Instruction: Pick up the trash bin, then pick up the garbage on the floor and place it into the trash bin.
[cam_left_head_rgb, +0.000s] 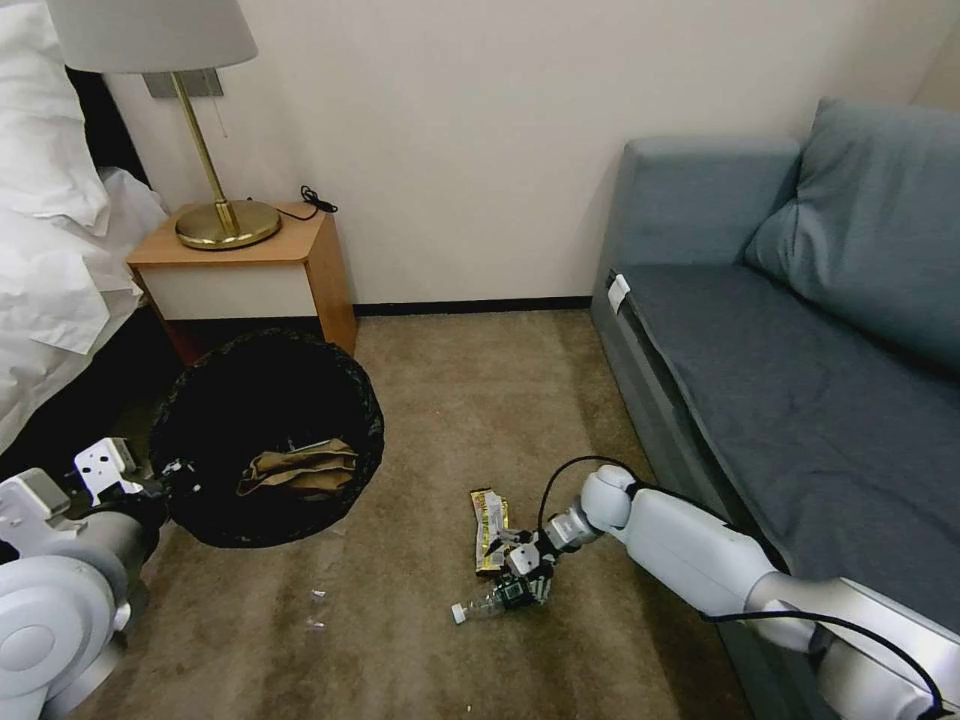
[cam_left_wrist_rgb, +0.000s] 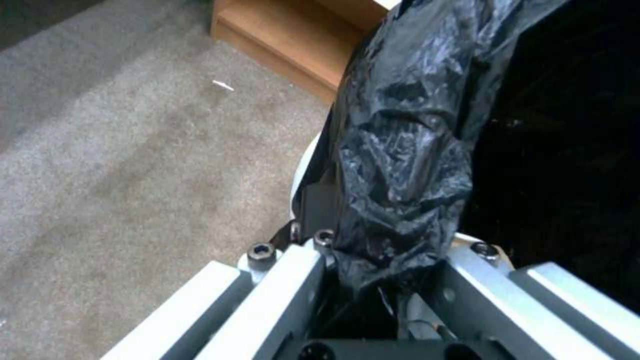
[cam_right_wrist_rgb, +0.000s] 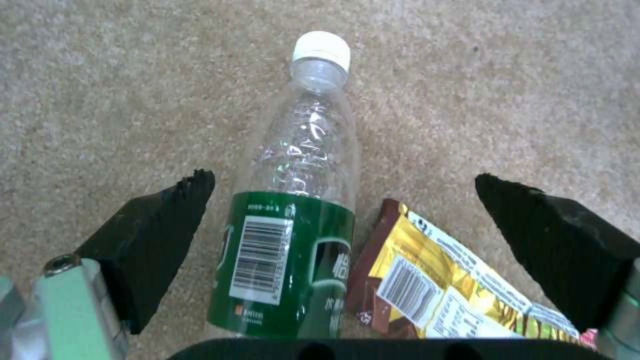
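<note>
Low over the carpet (cam_left_head_rgb: 420, 400), beside the sofa (cam_left_head_rgb: 760, 380), the right hand (cam_left_head_rgb: 522, 585) hangs with its black fingers (cam_right_wrist_rgb: 150, 240) spread wide apart; between them lie the clear bottle (cam_right_wrist_rgb: 293, 200) and one end of the yellow-brown wrapper (cam_right_wrist_rgb: 433, 280); neither finger touches either item in the right wrist view. Bottle: lying on its side on the floor, white cap on, green label band carrying a white barcode panel; the small print and the pale characters on the label are too small to read. Wrapper: flat on the carpet, touching or just beside the bottle's label, with its own barcode and fine print, not legible. In the head view the bottle (cam_left_head_rgb: 480, 606) lies at the hand and the wrapper (cam_left_head_rgb: 489, 528) stretches away from it toward the wall.

Left hand (cam_left_head_rgb: 150, 485): clamped on the rim of the trash bin (cam_left_head_rgb: 270, 440), the black liner (cam_left_wrist_rgb: 400, 165) pinched between its metal fingers (cam_left_wrist_rgb: 293, 280); the bin is held off the floor, tilted with its mouth toward the camera; a tan paper bag (cam_left_head_rgb: 300, 468) lies inside.

Behind the bin stands a wooden nightstand (cam_left_head_rgb: 250, 270) with a brass lamp (cam_left_head_rgb: 215, 200).
</note>
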